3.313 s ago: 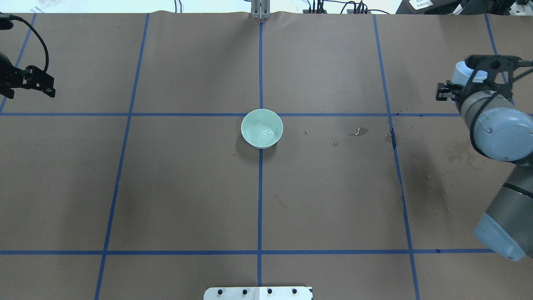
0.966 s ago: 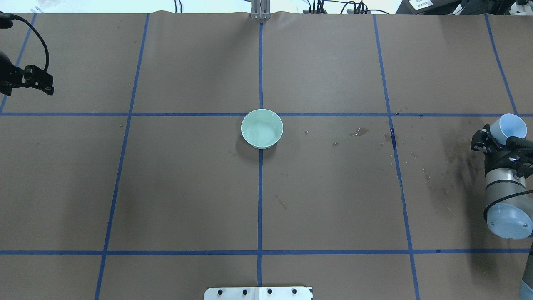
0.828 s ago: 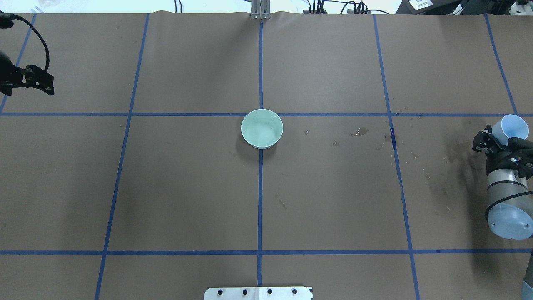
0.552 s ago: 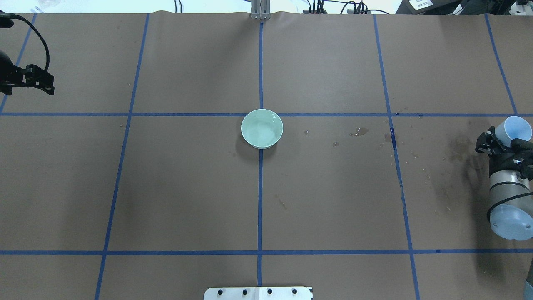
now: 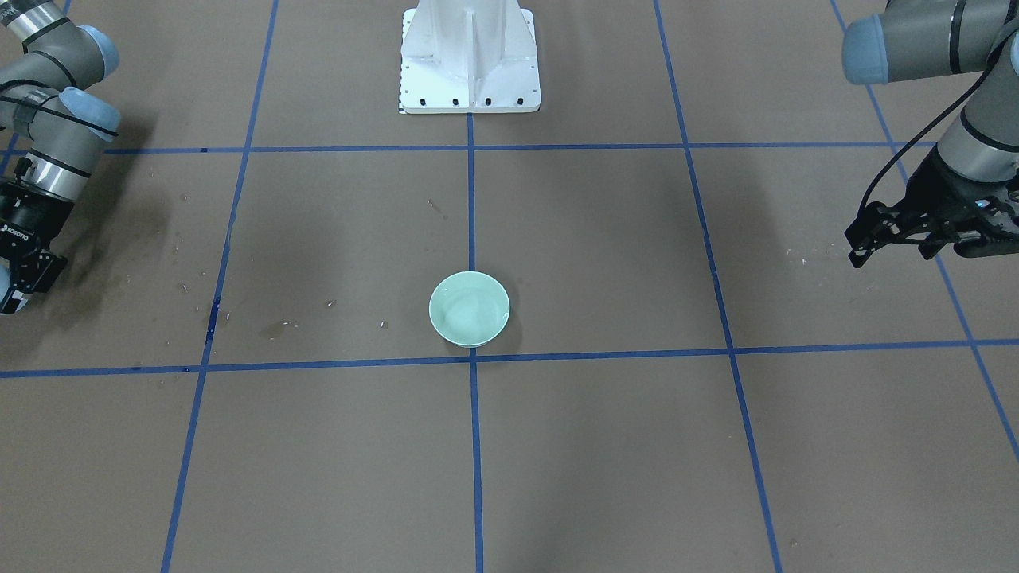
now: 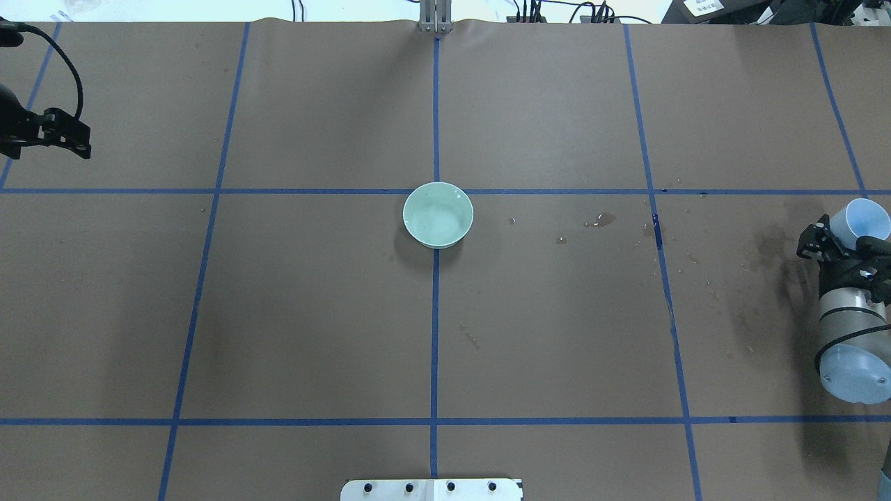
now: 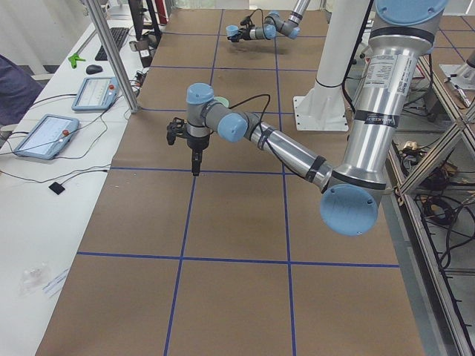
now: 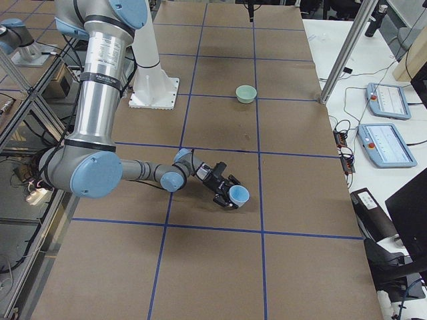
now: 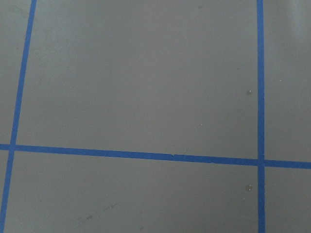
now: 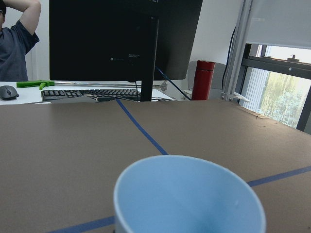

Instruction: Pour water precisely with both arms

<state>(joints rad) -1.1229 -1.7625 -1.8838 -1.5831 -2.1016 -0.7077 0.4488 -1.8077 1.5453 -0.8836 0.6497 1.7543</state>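
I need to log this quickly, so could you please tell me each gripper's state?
Left gripper: open, empty.
Right gripper: shut on the blue cup.

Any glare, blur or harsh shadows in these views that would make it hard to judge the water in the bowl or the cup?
Overhead exterior: even light, soft shadow beside the pale green bowl, water only a faint sheen. Front-facing: broad soft shadows, bowl sharp. Right wrist: the light blue cup is close and soft-focused, window bright at right; no water discernible.

Pale green bowl [image 6: 438, 215], light blue cup [image 6: 866, 219], brown table [image 6: 313, 313] with blue grid lines [image 6: 434, 334]
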